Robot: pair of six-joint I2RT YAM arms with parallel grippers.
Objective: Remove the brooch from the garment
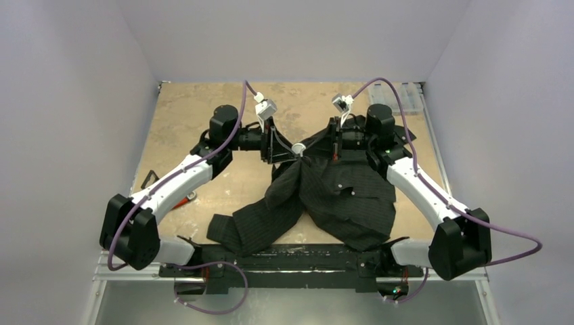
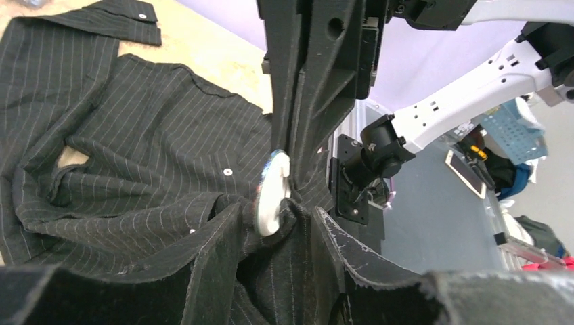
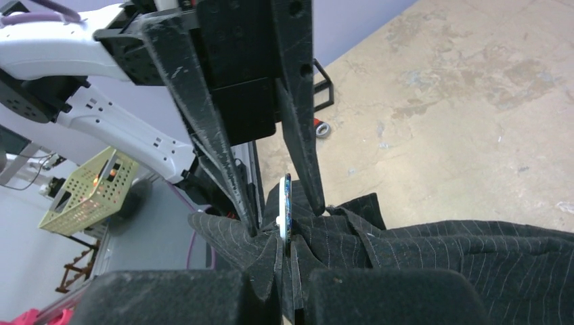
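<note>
The garment (image 1: 338,196) is a black pinstriped shirt, spread on the table and pulled up into a peak between my two grippers. The brooch (image 1: 298,147) sits at that peak. It shows as a pale disc seen at a slant in the left wrist view (image 2: 273,193) and edge-on in the right wrist view (image 3: 285,203). My right gripper (image 3: 288,261) is shut on the disc's edge; it also shows in the top view (image 1: 306,150). My left gripper (image 2: 276,220) faces it with its fingers (image 3: 227,169) on either side of the brooch, partly open around a bunch of shirt fabric (image 2: 284,271).
The tan table (image 1: 189,115) has walls on three sides. A clear plastic bin (image 1: 406,95) stands at the back right. A black clamp (image 1: 147,179) and a red-handled item (image 1: 179,202) lie near the left edge. A small tape roll (image 3: 323,128) lies beyond the shirt.
</note>
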